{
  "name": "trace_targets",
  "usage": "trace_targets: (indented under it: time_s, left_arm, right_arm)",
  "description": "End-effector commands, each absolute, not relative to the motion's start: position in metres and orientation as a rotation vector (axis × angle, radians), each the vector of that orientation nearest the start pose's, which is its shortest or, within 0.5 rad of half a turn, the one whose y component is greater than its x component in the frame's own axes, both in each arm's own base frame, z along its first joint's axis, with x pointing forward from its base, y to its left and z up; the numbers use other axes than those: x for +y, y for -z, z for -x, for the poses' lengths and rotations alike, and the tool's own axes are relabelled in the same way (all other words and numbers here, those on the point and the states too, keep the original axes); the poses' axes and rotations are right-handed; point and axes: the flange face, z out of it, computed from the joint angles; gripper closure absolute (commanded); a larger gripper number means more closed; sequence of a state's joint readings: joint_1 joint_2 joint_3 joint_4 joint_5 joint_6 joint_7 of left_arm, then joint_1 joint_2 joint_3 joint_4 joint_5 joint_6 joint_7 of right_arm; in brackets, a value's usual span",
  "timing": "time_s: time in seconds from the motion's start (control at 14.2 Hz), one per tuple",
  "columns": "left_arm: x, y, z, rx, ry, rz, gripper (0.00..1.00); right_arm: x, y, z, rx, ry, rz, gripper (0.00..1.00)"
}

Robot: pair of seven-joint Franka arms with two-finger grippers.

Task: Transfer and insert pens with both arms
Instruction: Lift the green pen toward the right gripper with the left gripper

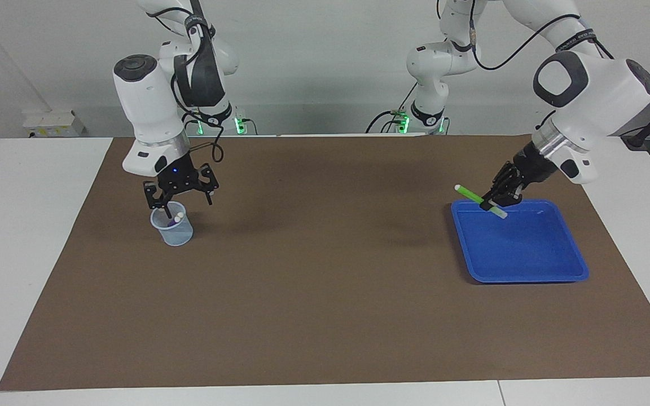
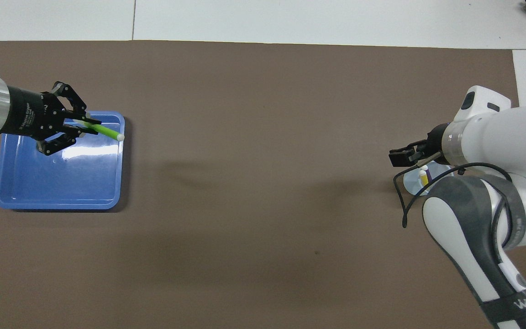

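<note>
The cup (image 1: 172, 228) holds two pens under the spread right gripper (image 1: 180, 198), while the left gripper (image 1: 494, 204) grasps the green pen (image 1: 470, 195) over the tray (image 1: 519, 270).

Most of the cup (image 2: 416, 183) and purple pen (image 1: 171, 224) under the right arm (image 2: 496, 151) overhead.
</note>
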State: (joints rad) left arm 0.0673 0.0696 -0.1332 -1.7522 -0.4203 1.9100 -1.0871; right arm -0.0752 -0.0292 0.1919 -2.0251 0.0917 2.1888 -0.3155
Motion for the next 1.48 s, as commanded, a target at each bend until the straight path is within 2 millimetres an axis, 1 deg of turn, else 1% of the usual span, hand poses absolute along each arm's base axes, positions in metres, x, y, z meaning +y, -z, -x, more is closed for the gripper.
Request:
trace_targets:
  time_s: [0.0, 0.07, 0.14, 0.28, 0.35, 0.49, 0.56, 0.7, 0.77, 0.84, 0.91, 0.98, 1.05, 1.12, 1.34, 1.41]
  left_arm:
    - [-0.116, -0.547, -0.556, -2.122, -0.243, 2.859, 1.0]
    - [-0.129, -0.551, -0.55, -2.169, -0.249, 2.828, 1.0]
    - [-0.146, -0.553, -0.545, -2.188, -0.268, 2.811, 1.0]
    - [-0.167, -0.563, -0.535, -2.255, -0.293, 2.761, 1.0]
    - [-0.178, -0.567, -0.53, -2.281, -0.3, 2.745, 1.0]
    - [-0.194, -0.57, -0.524, -2.393, -0.32, 2.658, 1.0]
    - [-0.206, -0.569, -0.517, -2.421, -0.331, 2.634, 1.0]
    - [-0.22, -0.567, -0.503, -2.496, -0.33, 2.59, 1.0]
    - [-0.223, -0.566, -0.499, -2.546, -0.352, 2.562, 1.0]
    - [-0.222, -0.565, -0.496, -2.6, -0.404, 2.533, 1.0]
    - [-0.226, -0.564, -0.493, -2.624, -0.446, 2.522, 1.0]
    - [-0.227, -0.562, -0.491, -2.638, -0.459, 2.517, 1.0]
    - [-0.228, -0.561, -0.489, -2.657, -0.469, 2.515, 1.0]
    - [-0.23, -0.563, -0.488, -2.661, -0.479, 2.519, 1.0]
    - [-0.229, -0.567, -0.487, -2.706, -0.515, 2.487, 1.0]
    - [-0.229, -0.566, -0.487, -2.715, -0.521, 2.479, 1.0]
  right_arm:
    - [0.079, -0.5, -0.558, -0.421, 0.327, 2.889, 0.0]
    - [0.085, -0.509, -0.56, -0.321, 0.334, 2.834, 0.0]
    - [0.101, -0.514, -0.561, -0.218, 0.329, 2.778, 0.0]
    - [0.146, -0.531, -0.565, -0.022, 0.335, 2.676, 0.0]
    - [0.174, -0.538, -0.567, 0.091, 0.337, 2.621, 0.0]
    - [0.233, -0.551, -0.559, 0.305, 0.34, 2.508, 0.0]
    - [0.255, -0.556, -0.555, 0.39, 0.343, 2.46, 0.0]
    - [0.298, -0.56, -0.548, 0.485, 0.341, 2.38, 0.0]
    - [0.315, -0.563, -0.545, 0.515, 0.346, 2.342, 0.0]
    - [0.331, -0.565, -0.543, 0.541, 0.339, 2.312, 0.0]
    - [0.343, -0.566, -0.544, 0.549, 0.342, 2.291, 0.0]
    - [0.356, -0.563, -0.548, 0.543, 0.347, 2.272, 0.0]
    - [0.372, -0.557, -0.545, 0.528, 0.33, 2.274, 0.0]
    - [0.382, -0.555, -0.539, 0.51, 0.327, 2.274, 0.0]
    - [0.397, -0.545, -0.527, 0.477, 0.299, 2.302, 0.0]
    - [0.399, -0.547, -0.524, 0.471, 0.294, 2.304, 0.0]
